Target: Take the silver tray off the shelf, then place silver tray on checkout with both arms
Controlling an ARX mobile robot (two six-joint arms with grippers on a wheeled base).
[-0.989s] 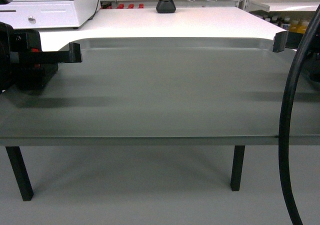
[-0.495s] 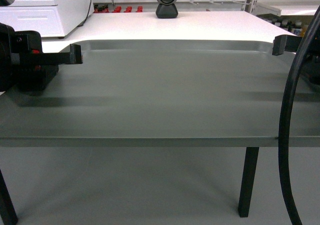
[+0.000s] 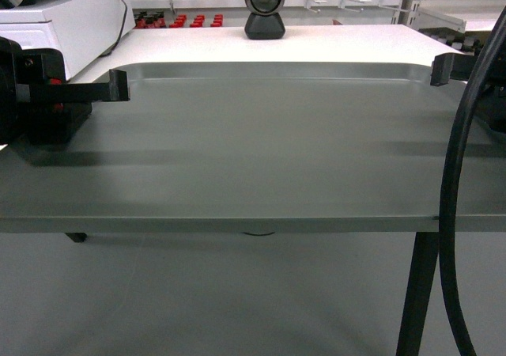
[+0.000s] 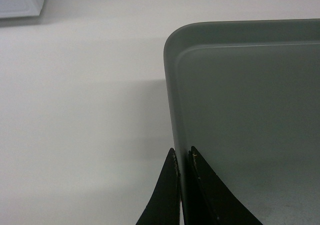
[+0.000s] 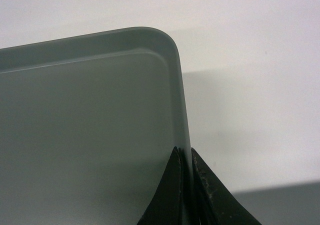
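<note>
The silver tray (image 3: 261, 150) spans nearly the whole head view, level, held at both side rims. My left gripper (image 3: 118, 85) is shut on its left rim near the far corner, and the wrist view shows the fingers pinching the rim (image 4: 182, 152). My right gripper (image 3: 440, 69) is shut on the right rim (image 5: 185, 155). The tray's far end hangs over the white checkout (image 3: 340, 43) and casts a shadow on it (image 5: 225, 100). The black scanner (image 3: 263, 8) stands beyond the far rim. Shelving is in view behind the checkout.
A white box-shaped machine (image 3: 55, 16) sits on the counter at the far left. Racks with red-capped goods (image 3: 178, 20) stand behind the counter. A black table leg (image 3: 415, 293) shows under the tray at right, and a thick black cable (image 3: 455, 213) hangs in front.
The tray and both grippers have moved forward over the checkout. The scanner and the white machine look closer, and the table legs have slid outward and down in view.
</note>
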